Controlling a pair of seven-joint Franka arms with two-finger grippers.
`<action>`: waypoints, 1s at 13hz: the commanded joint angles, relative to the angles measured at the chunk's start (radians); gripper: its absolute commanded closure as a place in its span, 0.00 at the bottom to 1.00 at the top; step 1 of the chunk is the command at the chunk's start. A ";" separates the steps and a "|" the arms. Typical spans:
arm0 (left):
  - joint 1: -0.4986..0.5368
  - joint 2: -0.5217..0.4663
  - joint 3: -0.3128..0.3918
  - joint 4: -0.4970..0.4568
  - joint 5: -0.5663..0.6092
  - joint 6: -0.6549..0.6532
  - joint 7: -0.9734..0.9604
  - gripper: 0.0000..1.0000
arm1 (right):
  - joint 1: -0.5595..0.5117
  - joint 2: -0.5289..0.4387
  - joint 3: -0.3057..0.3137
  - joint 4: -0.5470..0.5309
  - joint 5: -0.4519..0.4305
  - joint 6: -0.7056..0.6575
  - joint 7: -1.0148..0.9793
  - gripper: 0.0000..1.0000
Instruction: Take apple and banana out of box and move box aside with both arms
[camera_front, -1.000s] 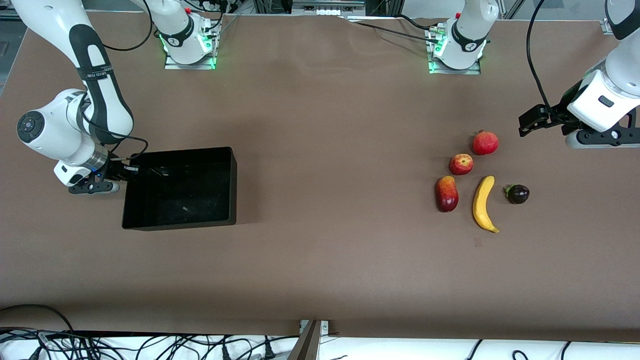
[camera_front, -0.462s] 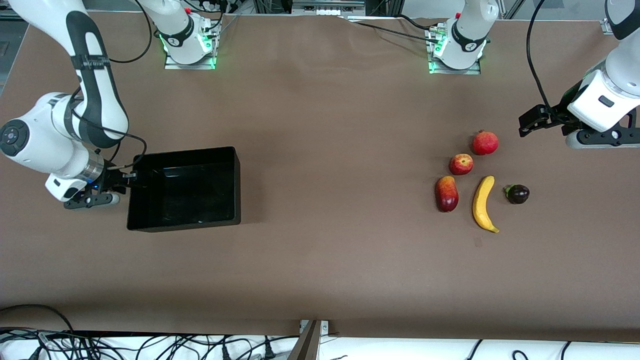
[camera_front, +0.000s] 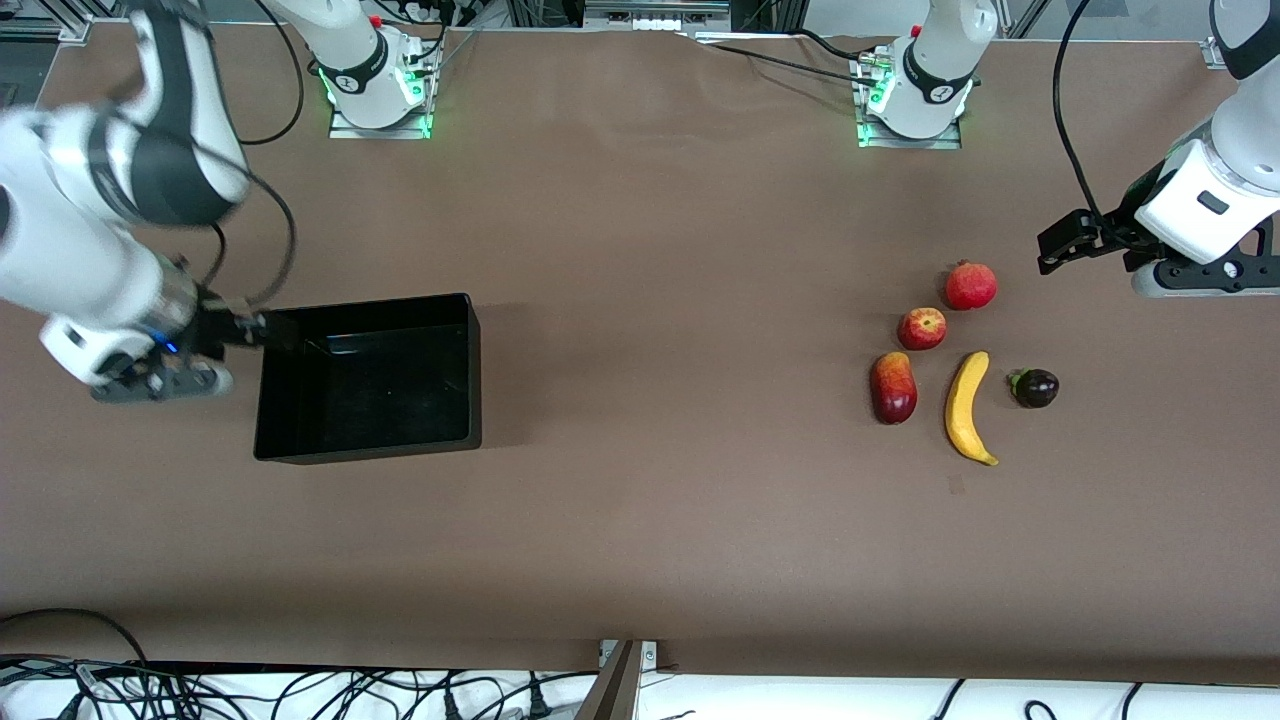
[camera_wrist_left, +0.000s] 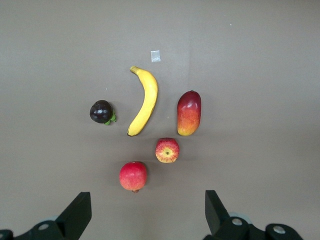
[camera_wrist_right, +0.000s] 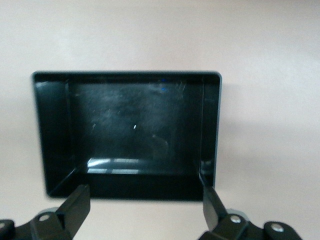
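Two pincers are open and hold nothing. The right pincer (camera_front: 262, 330) hangs by the black box's (camera_front: 368, 440) rim at its arm's tabletop end. The left pincer (camera_front: 1060, 245) waits above the tabletop (camera_front: 680, 300) near the banana (camera_front: 966, 405) and apple (camera_front: 922, 328).

Glossy black plastic box (camera_front: 368, 375), walls catching highlights. Matt brown table covering (camera_front: 660, 520), faintly creased. Smooth, slightly shiny skins on banana (camera_front: 967, 406) and apple (camera_front: 922, 328). Glossy white arm shells.

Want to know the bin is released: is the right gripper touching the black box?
Apart. In the right wrist view the right gripper has its fingers spread wide and drawn clear of the black box.
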 joint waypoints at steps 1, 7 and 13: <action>-0.003 -0.007 0.003 0.000 -0.011 0.004 0.000 0.00 | -0.001 -0.185 0.001 -0.042 -0.025 -0.119 0.003 0.00; -0.003 -0.007 0.003 0.000 -0.011 0.004 0.000 0.00 | -0.004 -0.177 -0.002 0.034 -0.101 -0.148 -0.060 0.00; -0.003 -0.007 0.002 0.000 -0.011 0.004 -0.001 0.00 | -0.227 -0.187 0.244 0.031 -0.066 -0.231 -0.060 0.00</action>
